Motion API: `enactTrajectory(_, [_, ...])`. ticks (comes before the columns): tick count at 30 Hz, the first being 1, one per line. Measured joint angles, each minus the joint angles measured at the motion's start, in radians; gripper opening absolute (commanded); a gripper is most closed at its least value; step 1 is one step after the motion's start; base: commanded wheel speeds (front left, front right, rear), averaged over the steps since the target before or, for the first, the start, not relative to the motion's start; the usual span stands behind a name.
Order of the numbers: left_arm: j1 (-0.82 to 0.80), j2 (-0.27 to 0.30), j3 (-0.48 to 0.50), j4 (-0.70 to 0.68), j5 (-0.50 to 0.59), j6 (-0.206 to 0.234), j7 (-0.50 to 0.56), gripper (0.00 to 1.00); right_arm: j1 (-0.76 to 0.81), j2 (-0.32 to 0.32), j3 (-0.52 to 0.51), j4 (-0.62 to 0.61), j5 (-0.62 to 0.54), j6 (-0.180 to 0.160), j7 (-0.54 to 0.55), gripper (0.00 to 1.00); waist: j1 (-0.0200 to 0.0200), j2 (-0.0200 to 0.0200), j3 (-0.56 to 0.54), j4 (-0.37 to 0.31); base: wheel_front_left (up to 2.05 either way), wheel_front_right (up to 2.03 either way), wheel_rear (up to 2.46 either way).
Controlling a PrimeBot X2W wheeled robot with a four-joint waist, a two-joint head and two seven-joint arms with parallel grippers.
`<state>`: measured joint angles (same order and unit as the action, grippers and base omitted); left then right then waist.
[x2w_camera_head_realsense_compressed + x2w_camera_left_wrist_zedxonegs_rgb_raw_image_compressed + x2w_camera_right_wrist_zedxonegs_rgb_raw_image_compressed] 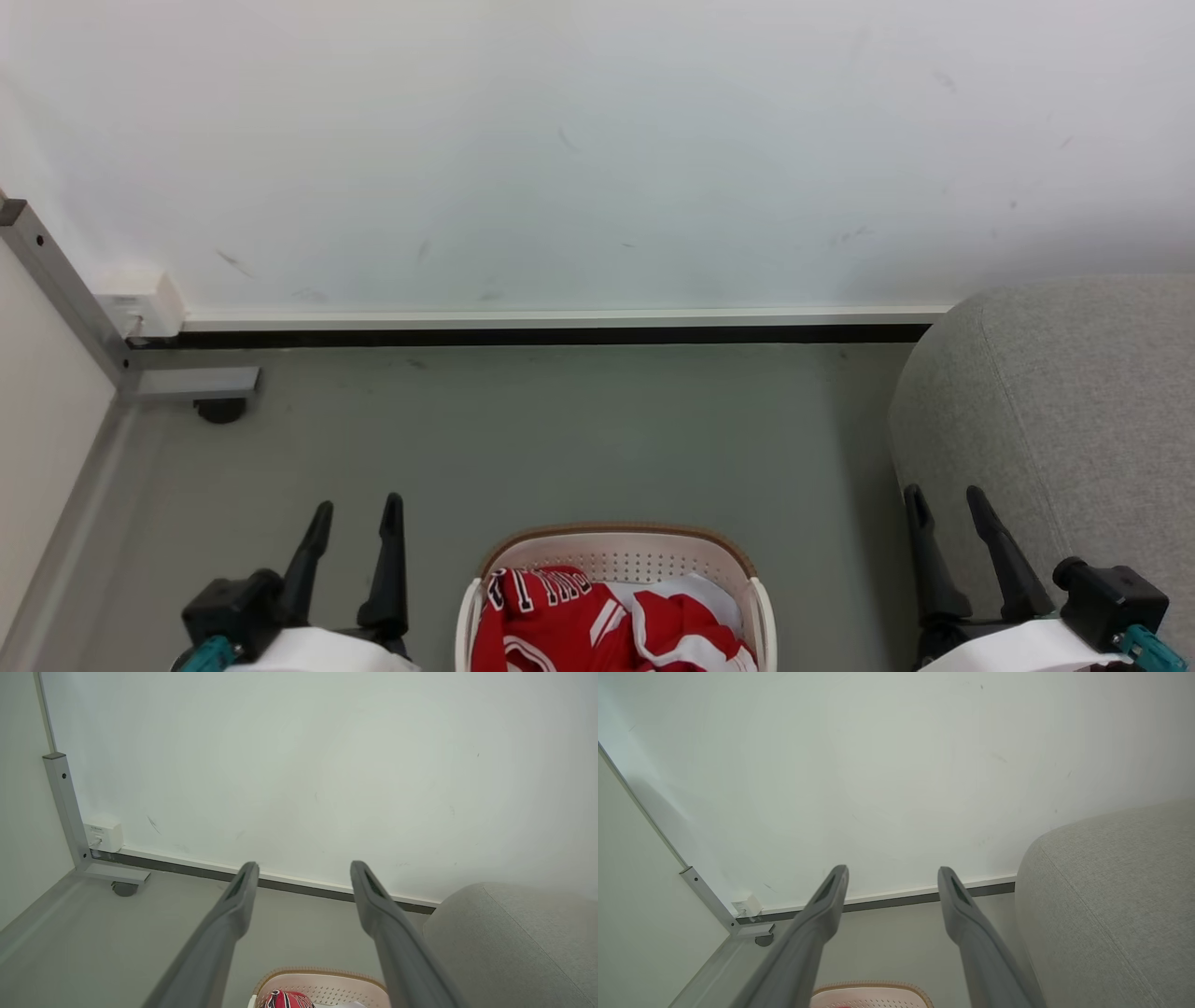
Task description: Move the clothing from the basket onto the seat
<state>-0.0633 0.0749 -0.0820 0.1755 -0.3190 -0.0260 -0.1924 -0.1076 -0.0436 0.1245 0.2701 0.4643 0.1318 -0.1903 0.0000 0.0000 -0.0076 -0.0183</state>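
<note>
The cream perforated basket (616, 553) with a brown rim stands on the floor at the bottom middle of the head view. Red and white clothing (597, 621) lies crumpled inside it. The grey seat (1055, 411) rises at the right. My left gripper (358, 511) hangs open to the left of the basket, nothing between its fingers. My right gripper (946, 497) is open too, in front of the seat's left side. In the left wrist view the basket (322, 983) and a bit of clothing (287, 1000) peek between the open fingers (236, 900). The right wrist view shows the basket rim (873, 987) and the seat (1111, 905).
A white wall with a dark skirting strip (532, 334) closes the far side. At the left stand a pale partition panel, its grey metal foot (196, 383) with a caster, and a small white wall box (140, 303). Grey floor (560, 439) lies between basket and wall.
</note>
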Motion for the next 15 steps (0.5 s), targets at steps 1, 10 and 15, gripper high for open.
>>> enactTrajectory(1, [0.0,0.0,0.0,-0.001,0.009,0.0,-0.003,1.0,-0.002,0.0,0.001,0.001,-0.006,0.0,-0.004,1.0,0.0,0.0,0.0,-0.001,0.0,0.0,0.0])
enactTrajectory(10, [0.0,0.0,-0.005,-0.012,0.084,0.006,-0.02,1.0,-0.012,-0.001,0.015,0.014,-0.063,0.0,-0.022,1.0,0.0,0.0,-0.002,-0.009,0.0,0.0,0.0])
enactTrajectory(15, [0.0,0.0,-0.01,-0.022,0.126,0.005,-0.029,1.0,-0.013,-0.001,0.023,0.015,-0.096,0.0,-0.031,1.0,0.0,0.0,-0.004,-0.014,0.0,0.0,0.0])
